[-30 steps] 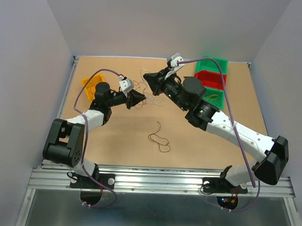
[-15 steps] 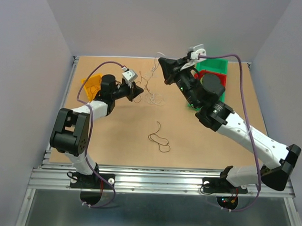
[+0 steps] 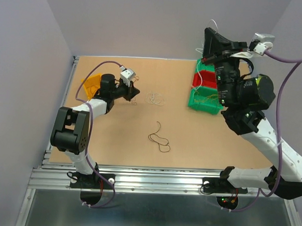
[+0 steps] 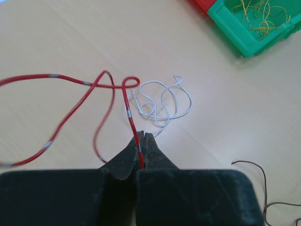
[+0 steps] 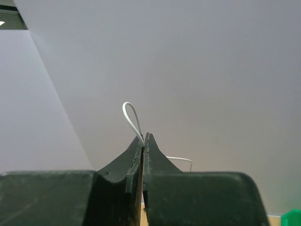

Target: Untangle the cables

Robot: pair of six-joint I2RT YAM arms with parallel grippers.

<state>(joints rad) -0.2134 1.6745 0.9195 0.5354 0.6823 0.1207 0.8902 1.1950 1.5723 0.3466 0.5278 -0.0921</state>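
Observation:
Thin cables lie apart on the tan table. In the left wrist view my left gripper (image 4: pixel 141 140) is shut on a red cable (image 4: pixel 80 84), whose loops trail off to the left. Just beyond it a white cable (image 4: pixel 162 101) sits curled on the table, seen from above as a small white coil (image 3: pixel 155 98). A dark brown cable (image 3: pixel 160 138) lies alone nearer the front. My right gripper (image 3: pixel 209 33) is raised high at the back right. It is shut on another white cable (image 5: pixel 131 115) that loops out above its fingertips. The left gripper (image 3: pixel 136 92) is low, left of the white coil.
Green and red bins (image 3: pixel 206 88) stand at the back right under the raised right arm; the nearest green bin (image 4: pixel 244 33) holds yellow wires. An orange bin (image 3: pixel 90 84) sits at the back left, behind the left arm.
The left gripper has shut on the red cable and drawn back slightly left. The right arm has swung up and right with a white cable, pulling the clump apart.

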